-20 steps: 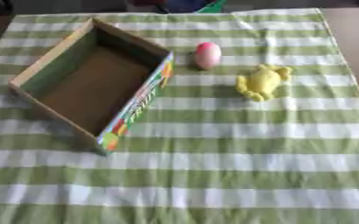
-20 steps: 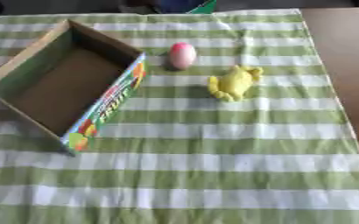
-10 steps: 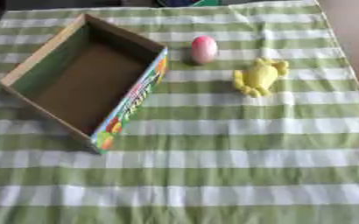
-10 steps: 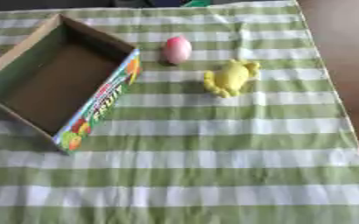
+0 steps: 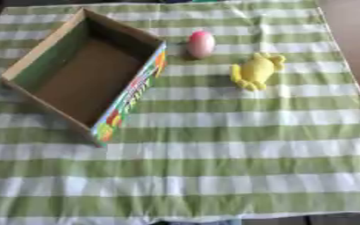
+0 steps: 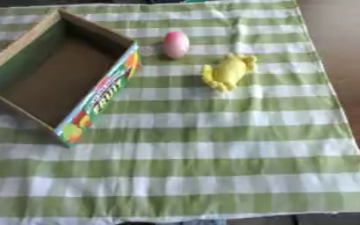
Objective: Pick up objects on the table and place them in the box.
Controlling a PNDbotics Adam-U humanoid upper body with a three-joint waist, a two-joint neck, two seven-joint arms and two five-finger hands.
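Note:
An open cardboard box (image 5: 129,103) with a colourful printed side lies at the left of the green and white striped cloth; nothing shows inside it. A pink egg-shaped object (image 5: 201,43) stands just beyond the box's far right corner. To its right and a little nearer lies a yellow toy (image 5: 253,71) with small limbs. Neither hand shows in either view.
The striped cloth (image 5: 214,167) covers most of the table. Bare brown table (image 6: 344,66) runs along the right side, and the cloth's front edge lies near the bottom of the views.
The whole picture has shifted and tilted, so the camera has moved. The box, the pink egg and the yellow toy keep their places relative to each other.

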